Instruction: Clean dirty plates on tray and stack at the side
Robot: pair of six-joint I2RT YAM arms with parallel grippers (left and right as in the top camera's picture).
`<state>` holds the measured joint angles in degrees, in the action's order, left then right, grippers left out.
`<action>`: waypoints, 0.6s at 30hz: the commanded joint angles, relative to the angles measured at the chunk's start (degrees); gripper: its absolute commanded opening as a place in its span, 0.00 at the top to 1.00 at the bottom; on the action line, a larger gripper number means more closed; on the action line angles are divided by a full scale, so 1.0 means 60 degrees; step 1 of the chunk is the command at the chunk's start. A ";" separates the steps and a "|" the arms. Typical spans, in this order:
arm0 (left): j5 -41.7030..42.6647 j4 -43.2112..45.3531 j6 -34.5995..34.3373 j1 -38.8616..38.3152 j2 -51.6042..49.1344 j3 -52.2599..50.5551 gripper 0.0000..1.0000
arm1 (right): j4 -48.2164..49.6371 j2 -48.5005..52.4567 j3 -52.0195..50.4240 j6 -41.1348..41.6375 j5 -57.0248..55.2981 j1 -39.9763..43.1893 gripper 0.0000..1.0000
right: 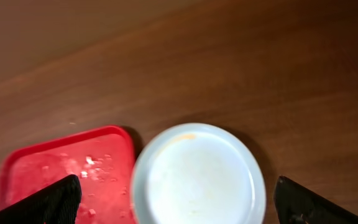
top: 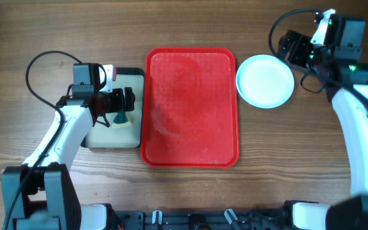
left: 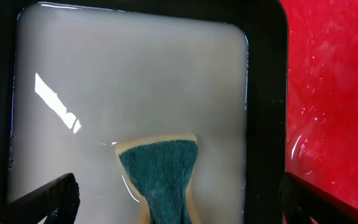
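- Two arms reach in over a brown wooden bench (top: 190, 25), one from each side of a flat red rectangular plastic tray (top: 191, 108).
- The tray lies mid-bench with nothing on it; its surface shows droplets and a wet sheen.
- One round, shallow, pale plate (top: 265, 80) shows from above, resting on the bench just beside the tray's far right corner. Whether others lie beneath it cannot be told. The right wrist view shows a faint orange tinge at one edge of its rim.
- The right hand (top: 294, 50) hovers near the plate's far right edge. Its fingers (right: 48, 202) are spread wide and grip nothing.
- Left of the tray, touching or nearly touching its rim, sits a black-rimmed basin (top: 131, 137) of cloudy, off-white water.
- A sponge (left: 163, 177) — teal scrub face, tan foam edge — stands partly in that water.
- The left hand (top: 128, 102) hangs over the basin, fingers (left: 51, 199) spread far apart on either side of the sponge — clear of it.
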<state>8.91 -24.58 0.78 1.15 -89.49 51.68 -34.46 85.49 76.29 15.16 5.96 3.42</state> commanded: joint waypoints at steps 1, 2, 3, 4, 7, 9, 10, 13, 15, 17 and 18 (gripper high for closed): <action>0.0113 -0.0007 0.0015 0.0044 0.0175 0.0018 0.00 | 0.0022 -0.1548 0.0004 0.0040 0.0076 -0.0539 0.00; 0.0113 -0.0007 0.0015 0.0044 0.0175 0.0018 0.00 | 0.0022 -0.1861 0.0004 0.0040 0.0076 -0.0597 0.01; 0.0113 -0.0007 0.0018 0.0044 0.0175 0.0018 0.00 | 0.0015 -0.2204 0.0004 0.0044 0.0076 -0.0597 0.00; 0.0113 -0.0004 0.0015 0.0044 0.0175 0.0018 0.00 | 0.0015 -0.2561 0.0004 0.0040 0.0076 -0.0597 0.00; 0.0113 -0.0004 0.0015 0.0044 0.0175 0.0018 0.00 | -0.0058 -0.3614 -0.0007 0.0040 0.0076 -0.0597 0.01; 0.0113 -0.0004 0.0015 0.0044 0.0175 0.0018 0.00 | -0.0047 -0.4517 -0.0160 0.0040 0.0076 -0.0597 0.01; 0.0113 -0.0004 0.0018 0.0044 0.0175 0.0018 0.00 | -0.0022 -0.4921 -0.0415 0.0040 0.0076 -0.0597 0.01; 0.0113 -0.0007 0.0015 0.0044 0.0175 0.0018 0.00 | 0.0280 -0.6881 -0.2958 0.0000 -0.0980 -0.0597 0.01; 0.0113 -0.0004 0.0018 0.0044 0.0175 0.0018 0.00 | 0.0160 -0.8386 -0.4921 0.0004 -0.2182 -0.0597 0.05; 0.0113 -0.0004 0.0015 0.0044 0.0175 0.0018 0.00 | 0.0186 -0.9854 -0.6437 -0.0018 -0.2667 -0.0597 0.67; 0.0113 -0.0004 0.0015 0.0044 0.0175 0.0018 0.00 | 0.0168 -1.0502 -0.6965 0.0018 -0.2710 -0.0597 0.64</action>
<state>8.93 -24.80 0.78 1.15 -89.21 51.68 -33.89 28.84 38.87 15.14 -5.96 -0.08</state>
